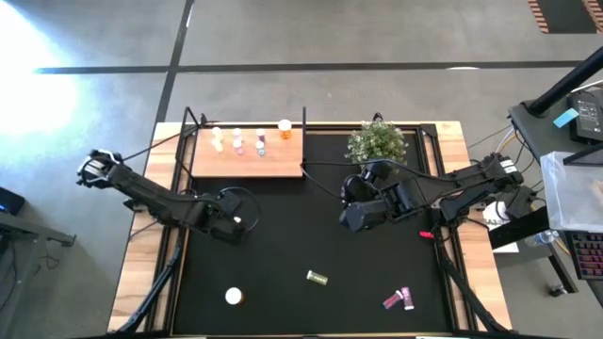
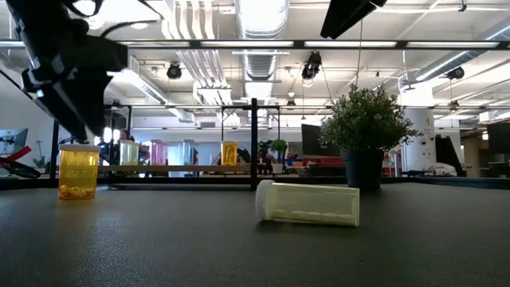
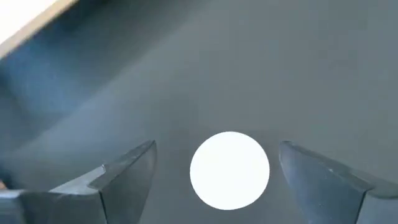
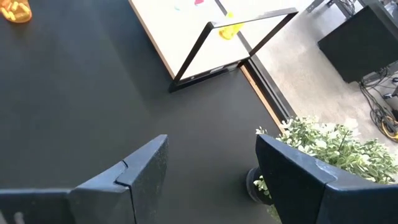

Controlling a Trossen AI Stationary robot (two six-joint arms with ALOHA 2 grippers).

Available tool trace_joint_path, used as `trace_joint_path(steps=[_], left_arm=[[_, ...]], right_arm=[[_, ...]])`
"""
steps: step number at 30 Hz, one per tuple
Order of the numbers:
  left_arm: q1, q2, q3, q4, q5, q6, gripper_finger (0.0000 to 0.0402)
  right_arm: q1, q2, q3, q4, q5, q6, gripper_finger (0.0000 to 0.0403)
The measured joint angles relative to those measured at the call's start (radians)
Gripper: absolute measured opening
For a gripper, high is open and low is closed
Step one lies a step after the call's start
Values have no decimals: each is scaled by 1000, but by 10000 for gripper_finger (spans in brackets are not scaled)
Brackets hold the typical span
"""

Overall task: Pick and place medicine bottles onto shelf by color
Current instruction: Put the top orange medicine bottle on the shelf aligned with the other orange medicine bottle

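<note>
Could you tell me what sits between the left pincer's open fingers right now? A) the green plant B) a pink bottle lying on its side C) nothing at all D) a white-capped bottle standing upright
D: the left wrist view shows a round white cap centred between the left pincer's spread fingers, untouched by either.

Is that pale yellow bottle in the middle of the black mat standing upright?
No, the pale yellow bottle lies on its side on the black mat, as the low view shows.
</note>
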Motion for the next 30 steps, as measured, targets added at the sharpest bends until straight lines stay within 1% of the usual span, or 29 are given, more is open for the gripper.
trace_joint_path(steps=[6, 13, 15, 20, 24, 30], left_arm=[[11, 52, -13, 3, 80, -27, 322], [13, 111, -13, 8, 94, -22, 318], [14, 127, -13, 12, 93, -15, 308], [15, 158, -13, 12, 97, -7, 269], [15, 163, -13, 23, 98, 3, 238], [15, 161, -12, 47, 99, 4, 203]], right_arm=[[0, 0, 0, 0, 0, 0, 235], [0, 0, 0, 1, 0, 0, 235], [0, 0, 0, 0, 0, 0, 235], [0, 0, 0, 1, 0, 0, 235], [0, 0, 0, 1, 0, 0, 235], [0, 0, 0, 2, 0, 0, 235]])
